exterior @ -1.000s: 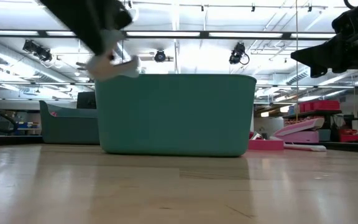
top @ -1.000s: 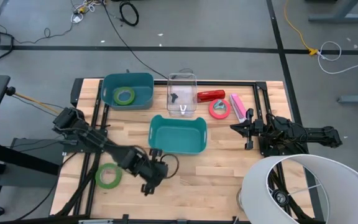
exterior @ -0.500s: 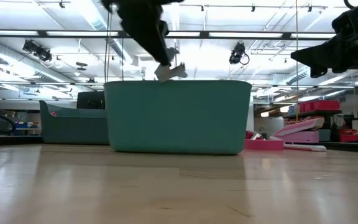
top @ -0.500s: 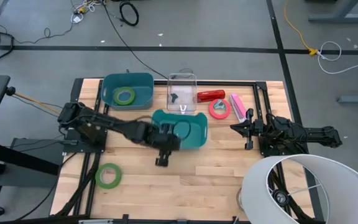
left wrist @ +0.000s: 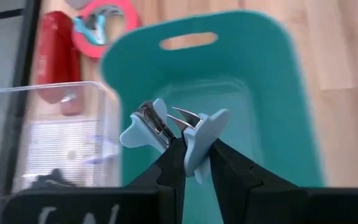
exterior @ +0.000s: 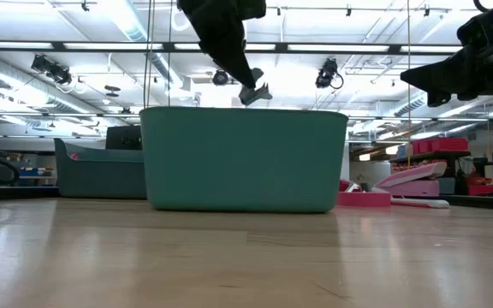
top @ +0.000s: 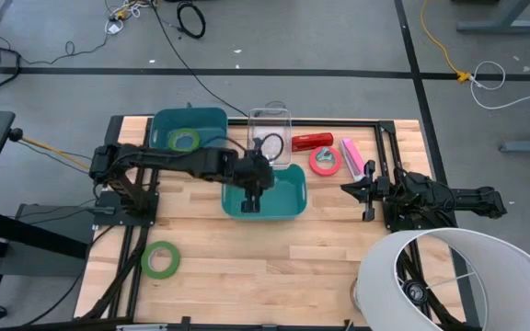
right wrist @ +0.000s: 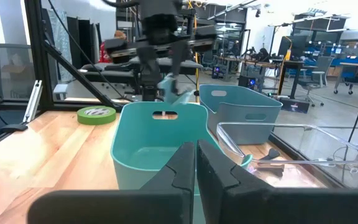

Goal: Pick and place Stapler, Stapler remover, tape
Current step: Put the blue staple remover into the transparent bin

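Across wooden table (top: 339,248), scattered tape (top: 160,260).

left fingers (left wrist: 194,163) clamped, right arm (top: 431,197) idle

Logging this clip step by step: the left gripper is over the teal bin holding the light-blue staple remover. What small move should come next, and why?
Probably keep holding it and move back over the clear container before opening. The left gripper is shut on the staple remover, which hangs above the teal bin with the bin's floor directly below it in the left wrist view. The low view shows the remover just above the rim. The right gripper waits at the table's right side.
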### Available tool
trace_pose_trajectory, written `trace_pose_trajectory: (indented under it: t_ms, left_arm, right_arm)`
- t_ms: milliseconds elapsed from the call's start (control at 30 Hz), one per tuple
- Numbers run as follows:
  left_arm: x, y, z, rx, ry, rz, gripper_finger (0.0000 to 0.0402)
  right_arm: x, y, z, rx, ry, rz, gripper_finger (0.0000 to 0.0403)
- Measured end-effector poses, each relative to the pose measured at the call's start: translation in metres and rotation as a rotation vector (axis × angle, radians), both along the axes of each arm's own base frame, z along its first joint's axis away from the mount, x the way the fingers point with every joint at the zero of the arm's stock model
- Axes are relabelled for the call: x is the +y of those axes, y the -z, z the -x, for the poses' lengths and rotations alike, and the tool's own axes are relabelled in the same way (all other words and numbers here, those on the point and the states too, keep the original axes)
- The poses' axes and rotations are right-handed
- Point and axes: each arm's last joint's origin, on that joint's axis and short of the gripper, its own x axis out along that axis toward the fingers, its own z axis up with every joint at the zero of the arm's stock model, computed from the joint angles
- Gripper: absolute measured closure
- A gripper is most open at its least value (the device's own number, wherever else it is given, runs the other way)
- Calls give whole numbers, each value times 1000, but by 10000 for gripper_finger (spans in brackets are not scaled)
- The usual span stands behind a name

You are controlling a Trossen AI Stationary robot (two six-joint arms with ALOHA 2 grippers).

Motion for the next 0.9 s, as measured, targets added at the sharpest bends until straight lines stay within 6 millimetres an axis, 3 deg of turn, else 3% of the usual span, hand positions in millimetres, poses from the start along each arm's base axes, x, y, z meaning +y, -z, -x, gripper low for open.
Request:
trace_pose_trajectory:
  t_ms: [600,900]
  left_arm:
    - [94,-12,7,-105,-172,-86,333]
    - [128,-15,15,-147,-263,-101,333]
  right_arm:
    - [0,0,0,0,0,0,385]
    - [0,0,0,0,0,0,385]
